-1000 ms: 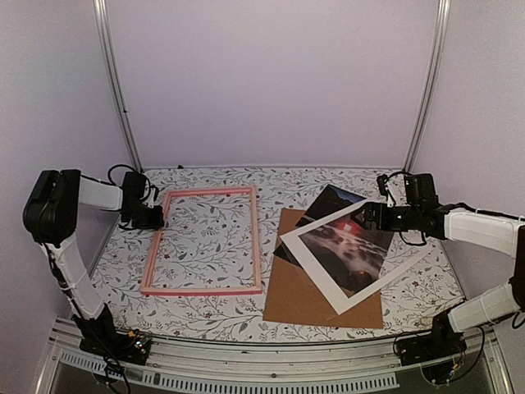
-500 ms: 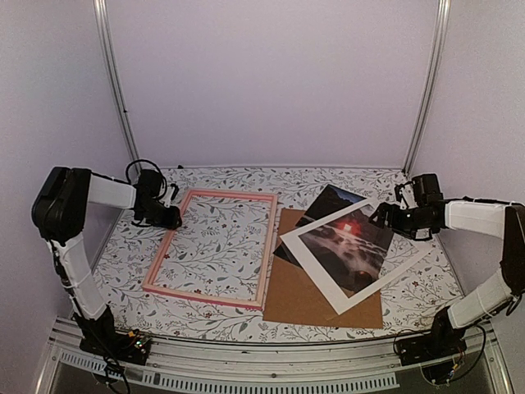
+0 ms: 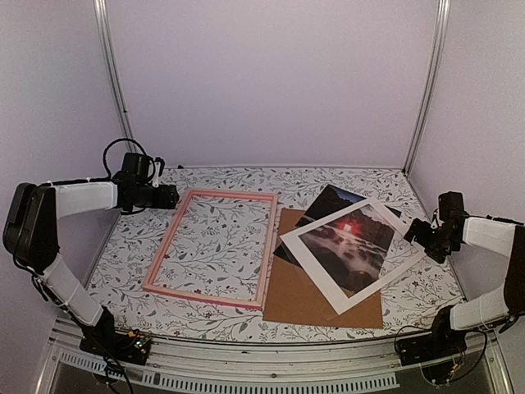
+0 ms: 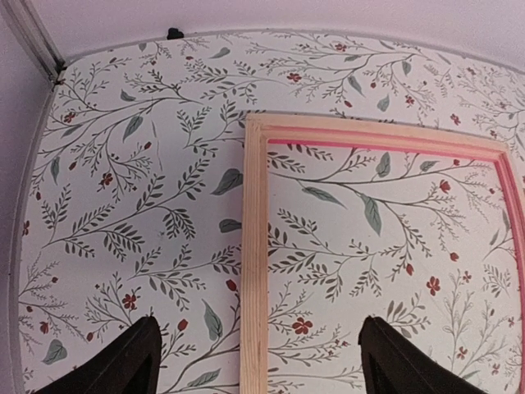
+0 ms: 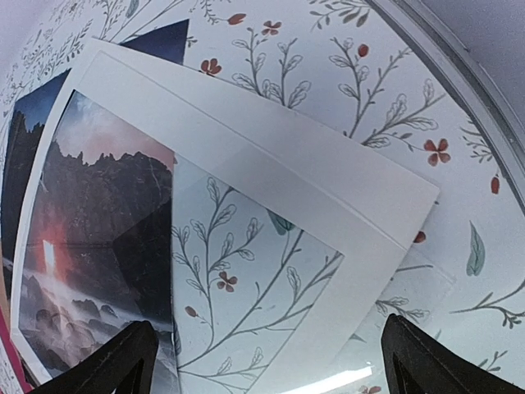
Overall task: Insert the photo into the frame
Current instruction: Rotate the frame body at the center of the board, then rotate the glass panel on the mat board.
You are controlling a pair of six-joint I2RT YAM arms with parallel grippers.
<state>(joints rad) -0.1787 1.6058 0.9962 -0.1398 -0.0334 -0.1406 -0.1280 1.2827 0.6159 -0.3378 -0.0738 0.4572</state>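
Observation:
The pink frame (image 3: 166, 240) lies flat on the left half of the table, with flowered cloth showing through it. My left gripper (image 3: 174, 197) hovers open beside its far left corner. In the left wrist view its fingers (image 4: 131, 365) stand apart on either side of the frame's pale wooden rail (image 4: 255, 271), clear of it. The photo (image 3: 349, 242) lies right of the frame, partly under a white mat (image 3: 324, 287). Open and empty, my right gripper (image 3: 420, 235) sits just off the mat's right corner. The right wrist view shows the photo (image 5: 90, 205) behind the mat (image 5: 271, 156).
A brown backing board (image 3: 303, 308) lies under the photo and the mat, touching the frame's right rail. A clear sheet's edge (image 5: 426, 287) juts out from below the mat. The table's right edge (image 5: 459, 90) runs close to my right gripper.
The frame slid to the right and turned a little. Then my left gripper opened, let go of its rail and drew back. My right gripper pulled away to the right, off the mat.

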